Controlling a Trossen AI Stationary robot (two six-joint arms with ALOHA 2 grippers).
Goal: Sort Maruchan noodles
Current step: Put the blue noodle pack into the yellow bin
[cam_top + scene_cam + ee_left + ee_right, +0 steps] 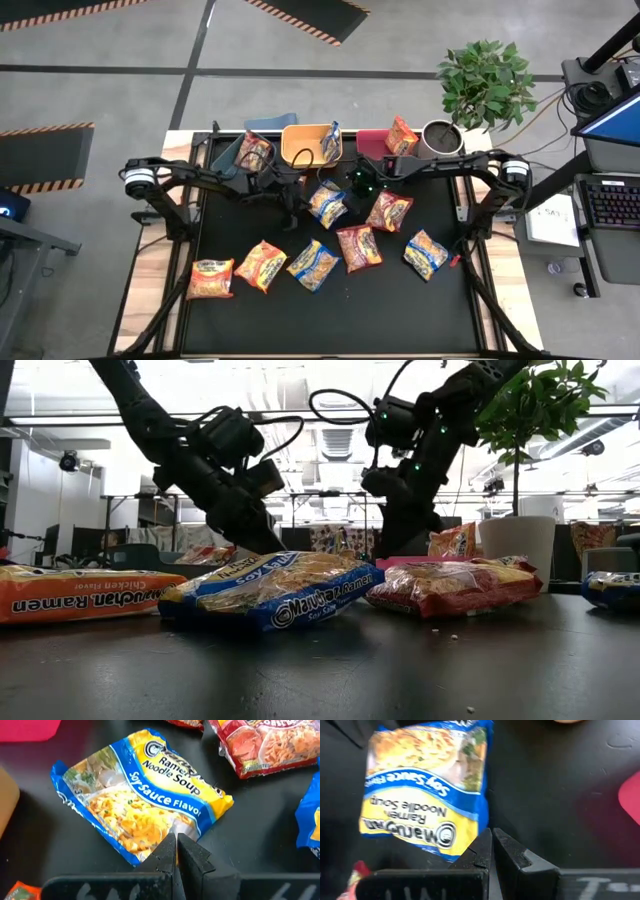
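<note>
Several Maruchan noodle packets lie flat on the black mat. A blue soy sauce packet [328,203] [145,795] lies between my two grippers. My left gripper [176,846] [291,217] is shut, slanting down, with its tips at that packet's edge. My right gripper [491,840] [348,190] is shut above the mat, beside the same packet's [427,790] corner, and holds nothing. More packets lie nearer the front: two red [389,210] [358,247], two blue [313,264] [428,253] and two orange [262,265] [211,278]. My left gripper has its shut fingertips [167,851] at the edge of the soy sauce packet [150,851], slanting down from the table's left. I cannot tell whether they touch it. The packet lies flat on the mat.
Three bins stand along the far edge: blue [236,152], yellow [303,147] and red [372,142], each with a packet in it. A potted plant [485,80] stands at the far right. Bare mat lies along the near edge.
</note>
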